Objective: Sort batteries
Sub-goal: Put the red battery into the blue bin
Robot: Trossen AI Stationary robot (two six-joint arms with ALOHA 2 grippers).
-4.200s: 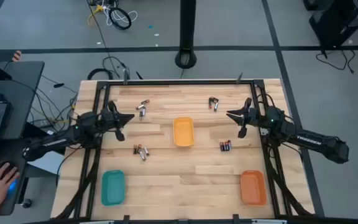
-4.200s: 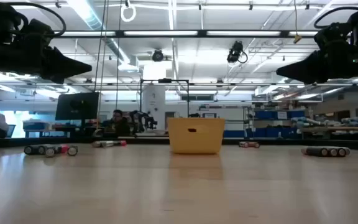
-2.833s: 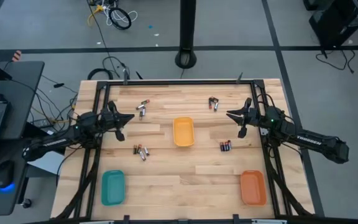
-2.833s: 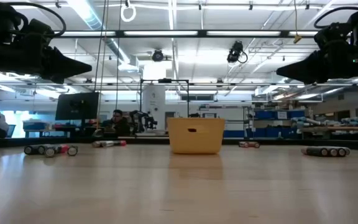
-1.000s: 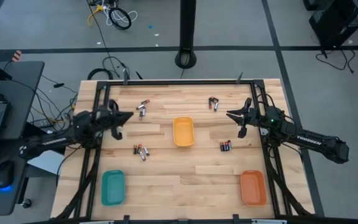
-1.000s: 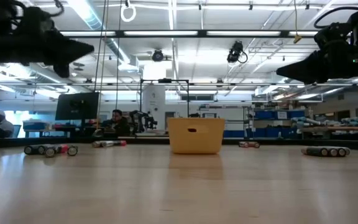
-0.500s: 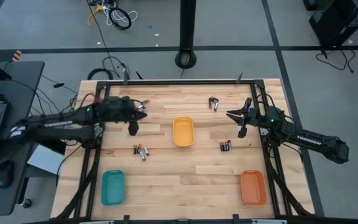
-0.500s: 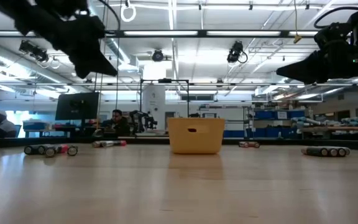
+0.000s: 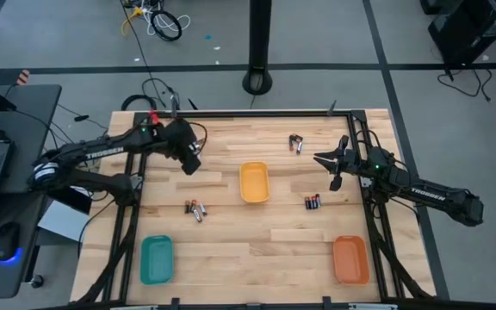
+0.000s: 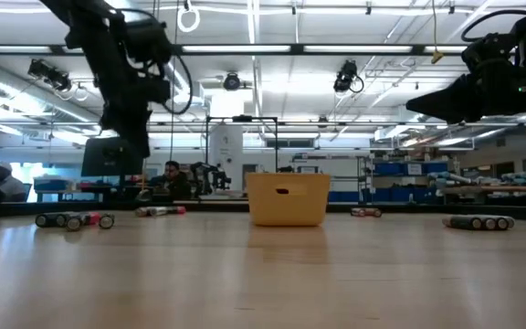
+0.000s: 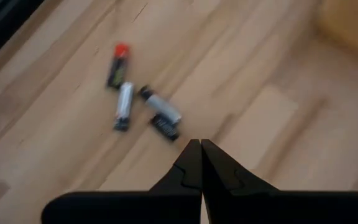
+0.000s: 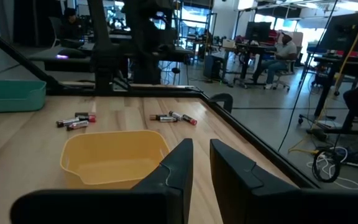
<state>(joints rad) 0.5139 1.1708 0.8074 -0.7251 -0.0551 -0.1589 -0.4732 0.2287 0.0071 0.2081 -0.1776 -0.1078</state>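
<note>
Left pincer pressed together, tilted down above batteries, right pincer slightly spread, hovering level.

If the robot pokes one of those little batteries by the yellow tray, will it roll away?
Probably. The batteries are small round cylinders lying flat on smooth wood table, so a sideways nudge would likely roll one. They look hard and stiff, so they shouldn't bend. The left gripper hangs above them, fingers shut.

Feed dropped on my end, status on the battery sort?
Left hand shut, empty, above far-left batteries. Right hand slightly open, empty, waiting at right edge. All batteries on the table, none in trays. Nothing in the way.
</note>
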